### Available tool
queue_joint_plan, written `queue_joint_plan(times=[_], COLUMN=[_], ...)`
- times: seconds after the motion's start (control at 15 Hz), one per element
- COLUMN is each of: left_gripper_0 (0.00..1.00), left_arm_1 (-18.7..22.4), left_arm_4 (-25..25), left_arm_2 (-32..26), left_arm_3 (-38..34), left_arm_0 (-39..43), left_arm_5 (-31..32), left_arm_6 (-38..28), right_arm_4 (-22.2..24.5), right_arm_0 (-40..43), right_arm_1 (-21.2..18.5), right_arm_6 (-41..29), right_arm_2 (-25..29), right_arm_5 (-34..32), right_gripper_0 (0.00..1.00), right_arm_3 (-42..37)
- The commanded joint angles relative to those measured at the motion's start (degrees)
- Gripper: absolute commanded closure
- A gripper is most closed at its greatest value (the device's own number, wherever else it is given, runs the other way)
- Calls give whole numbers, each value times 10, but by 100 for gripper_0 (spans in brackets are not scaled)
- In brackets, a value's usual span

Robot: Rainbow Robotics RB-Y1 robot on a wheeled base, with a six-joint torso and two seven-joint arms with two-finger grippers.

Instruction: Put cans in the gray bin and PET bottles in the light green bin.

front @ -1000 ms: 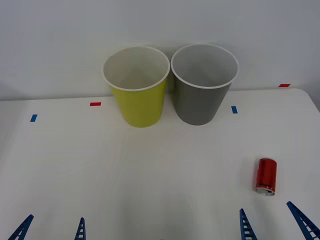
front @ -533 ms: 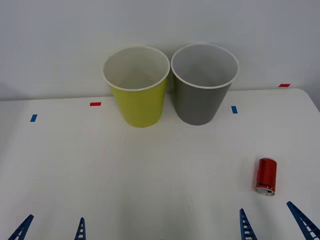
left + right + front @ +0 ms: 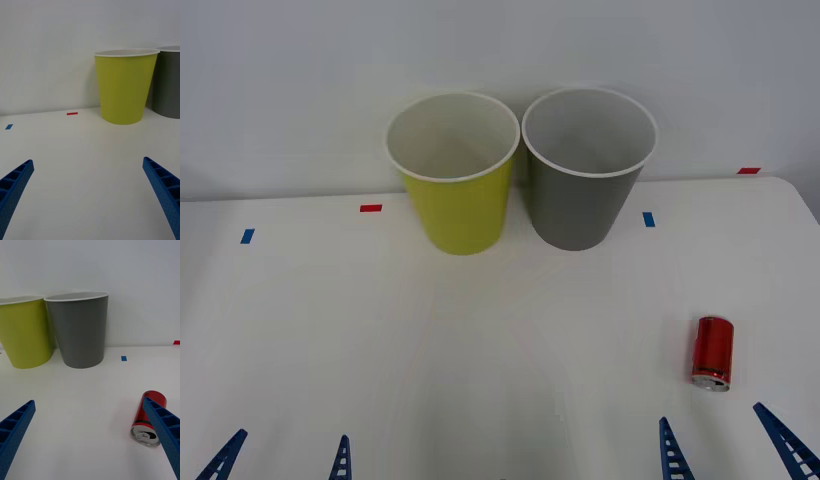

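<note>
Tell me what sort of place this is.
Probably a lab test bench for robot sorting, not a home: a bare white table against a plain wall, red and blue tape marks on it, and a green bin, gray bin and can staged alone.

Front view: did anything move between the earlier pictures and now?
Nothing visibly changed. The red can lies on the table near the open right gripper; the left gripper is open too, and the gray bin and light green bin stand together.
</note>
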State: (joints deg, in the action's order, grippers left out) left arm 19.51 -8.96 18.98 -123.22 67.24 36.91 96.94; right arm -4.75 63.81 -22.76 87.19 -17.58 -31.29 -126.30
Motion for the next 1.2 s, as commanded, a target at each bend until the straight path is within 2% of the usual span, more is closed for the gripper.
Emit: queue_joint_plan(times=[0.07,0.8,0.87,1.0,1.2], left_gripper_0=[0,0,0,0,0], left_arm_1=[0,0,0,0,0], left_arm_4=[0,0,0,0,0], left_arm_2=[0,0,0,0,0], left_arm_3=[0,0,0,0,0], left_arm_0=[0,0,0,0,0], left_arm_5=[0,0,0,0,0], left_arm_6=[0,0,0,0,0], right_arm_4=[0,0,3,31,31], right_arm_0=[0,0,-11,-4,-4], right_arm_1=[0,0,10,18,21], right_arm_6=[0,0,1,6,6], right_arm_2=[0,0,-1,11,25], right_arm_5=[0,0,9,3,4], right_gripper_0=[0,0,0,0,0], right_arm_3=[0,0,23,11,10])
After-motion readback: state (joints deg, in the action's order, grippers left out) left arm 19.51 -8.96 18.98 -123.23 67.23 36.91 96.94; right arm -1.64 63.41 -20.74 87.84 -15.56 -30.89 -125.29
